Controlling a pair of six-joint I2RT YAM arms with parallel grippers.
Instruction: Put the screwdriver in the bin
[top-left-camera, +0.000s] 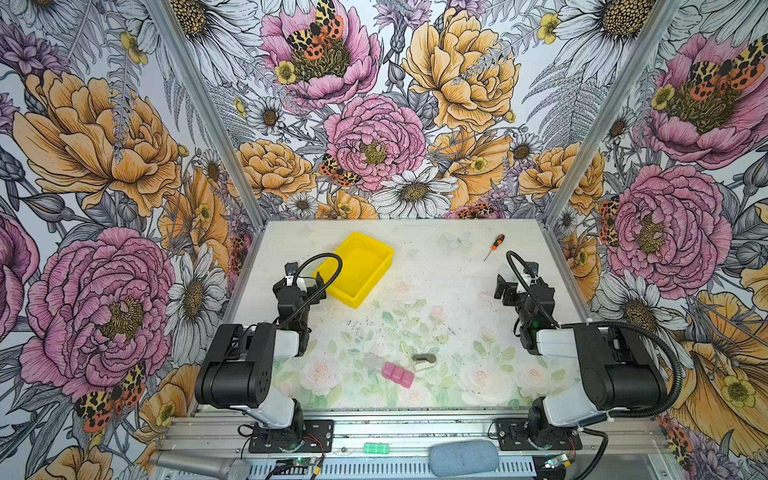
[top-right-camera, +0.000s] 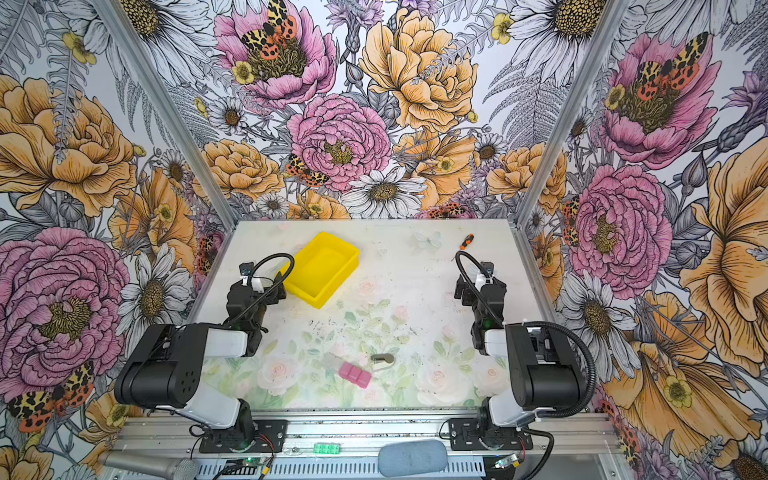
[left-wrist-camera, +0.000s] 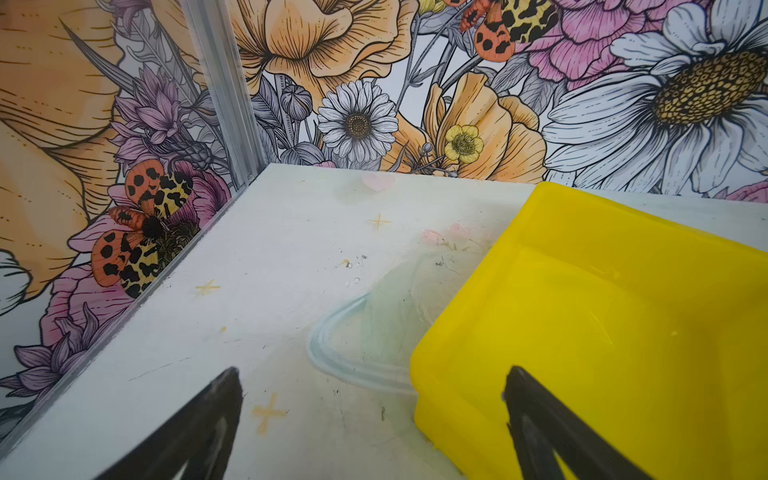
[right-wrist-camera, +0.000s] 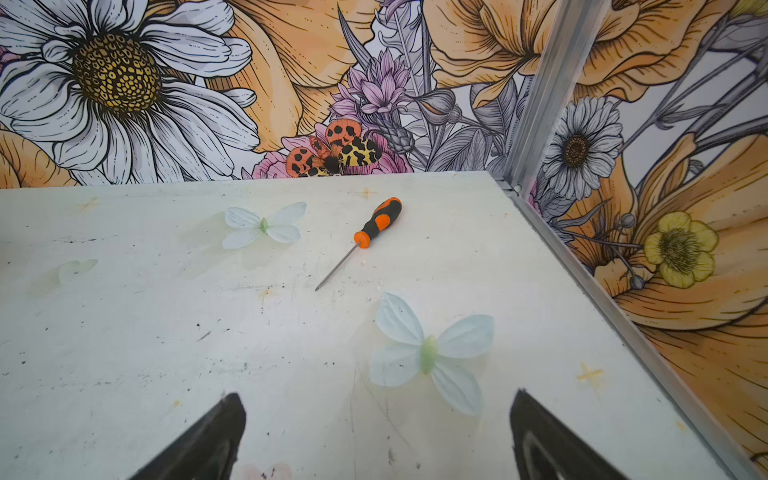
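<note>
Flower-printed wallpaper panels (top-left-camera: 104, 166) enclose a scuffed white tabletop (top-left-camera: 436, 286) with faded pastel roses and butterflies. At the left, the left gripper (left-wrist-camera: 374, 376) hangs released and empty at the near corner of the bright yellow rectangular plastic bin (top-left-camera: 359, 268). Further right, the small screwdriver with an orange-and-black handle and thin silver shaft (right-wrist-camera: 365, 237) lies flat near the far right corner, well apart from the bin and just beyond the right gripper (right-wrist-camera: 378, 397), whose jaws stand wide, grasping nothing.
</note>
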